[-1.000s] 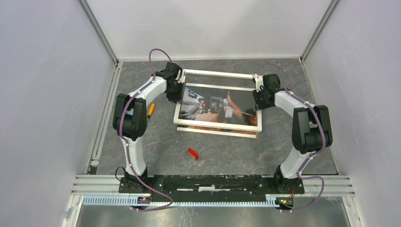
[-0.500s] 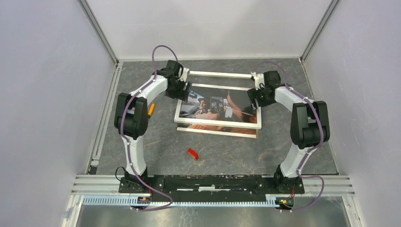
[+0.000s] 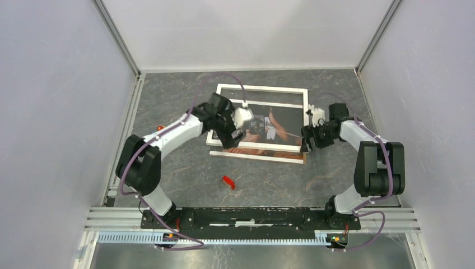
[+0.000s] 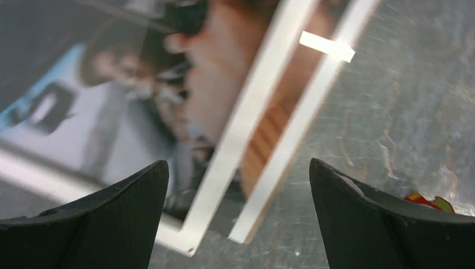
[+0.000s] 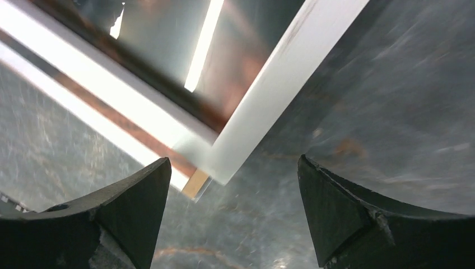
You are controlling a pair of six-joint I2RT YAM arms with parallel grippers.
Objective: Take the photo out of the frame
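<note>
Wrist views, both jaws spread wide, empty, over frame (image 4: 241,134) corners

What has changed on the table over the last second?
The left gripper left the middle of the frame's left side, opened and swung in over the photo; the right gripper left the middle of the right side, opened and drew back to the near-right corner. The frame was set down; the photo and the small red piece stayed put.

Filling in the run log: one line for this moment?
left gripper open above photo | right gripper open at frame corner | photo not yet out
</note>
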